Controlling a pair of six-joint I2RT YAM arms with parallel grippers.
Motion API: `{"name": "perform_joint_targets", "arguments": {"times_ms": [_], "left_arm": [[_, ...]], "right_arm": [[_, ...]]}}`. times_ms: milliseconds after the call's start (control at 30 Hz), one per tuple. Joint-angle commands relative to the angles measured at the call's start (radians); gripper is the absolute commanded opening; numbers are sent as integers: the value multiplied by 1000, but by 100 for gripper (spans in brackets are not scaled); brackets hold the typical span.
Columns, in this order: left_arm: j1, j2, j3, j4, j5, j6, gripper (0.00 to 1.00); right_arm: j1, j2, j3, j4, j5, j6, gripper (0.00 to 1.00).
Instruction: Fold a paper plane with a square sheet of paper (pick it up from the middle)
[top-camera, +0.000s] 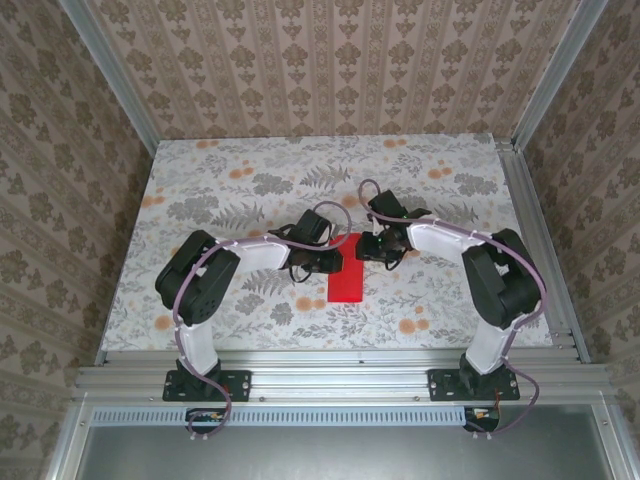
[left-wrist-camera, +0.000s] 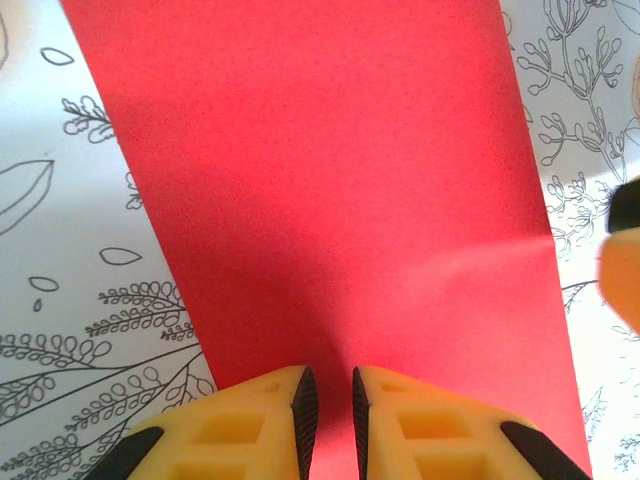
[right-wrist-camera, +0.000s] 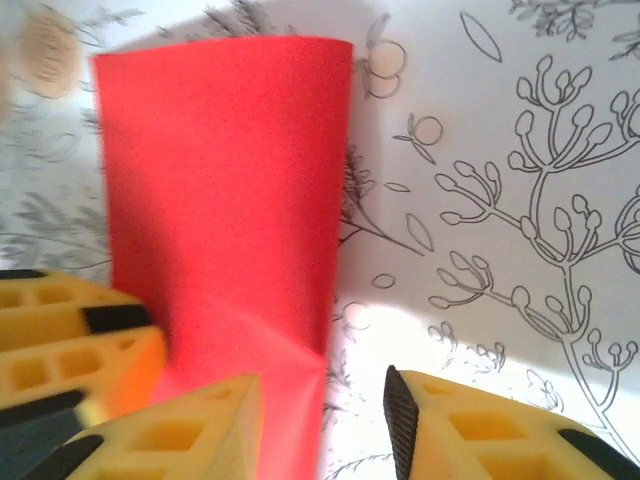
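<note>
My left gripper (left-wrist-camera: 328, 390), jaws a narrow slit, sits over the red square sheet of paper (left-wrist-camera: 320, 180). My right gripper (right-wrist-camera: 325, 390), jaws parted wider, straddles its edge.

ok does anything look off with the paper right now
yes, the folded red paper sheet has a small kink wrinkling its side edge, right between the jaws of the open right claw. its far folded end also looks rounded, not pressed flat
</note>
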Motion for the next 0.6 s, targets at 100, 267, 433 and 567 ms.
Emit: {"name": "perform_joint_targets", "arguments": {"times_ms": [100,267,433,567], "left_arm": [[-3,57,-20,-125,-72,38,21],[-2,61,-20,-120,-69,38,21],[-3,62,-20,-123,-69,39,21],[-3,64,-15,-132,-73,43,21]], "right_arm": [[-21,-73,-138,212,-299,164,25],[-20,-22,-177,291,-360,213,14],[-24,16,-174,269,-339,173,14],[-27,45,-164,226,-296,131,14]]}}
